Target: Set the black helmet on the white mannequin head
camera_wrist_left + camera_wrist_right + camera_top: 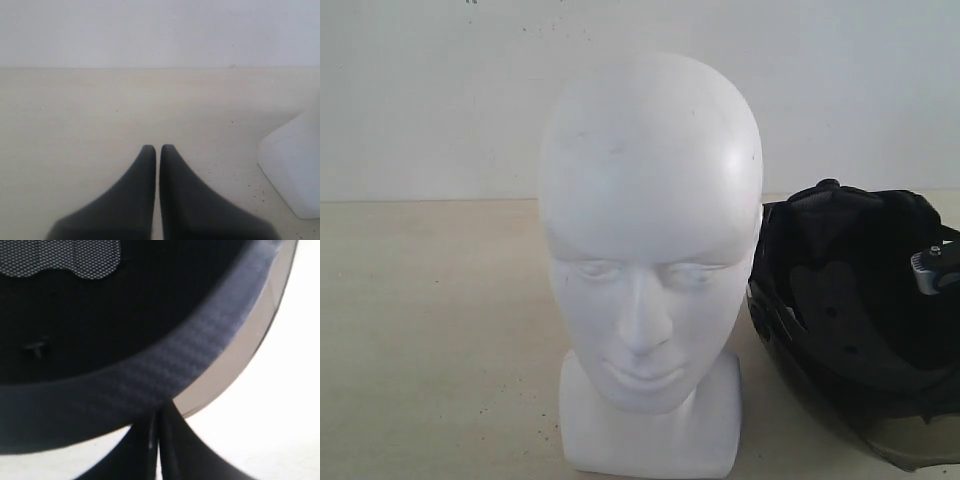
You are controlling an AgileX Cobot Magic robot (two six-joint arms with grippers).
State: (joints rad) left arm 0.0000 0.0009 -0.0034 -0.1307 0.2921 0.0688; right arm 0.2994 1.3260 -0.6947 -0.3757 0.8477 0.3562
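The white mannequin head [650,250] stands upright in the middle of the table, face toward the exterior camera. Just right of it lies the black helmet [850,310], with its padded opening turned toward the camera and its brown visor [910,440] low at the front. My right gripper [160,412] is shut, with its tips against the helmet's woven-pattern rim [165,365]; nothing shows between the fingers. My left gripper [158,148] is shut and empty over bare table, with the head's white neck base [295,170] off to one side.
The pale beige table [430,330] runs back to a plain white wall [420,100]. A small grey metal part [930,268] shows at the helmet's right side.
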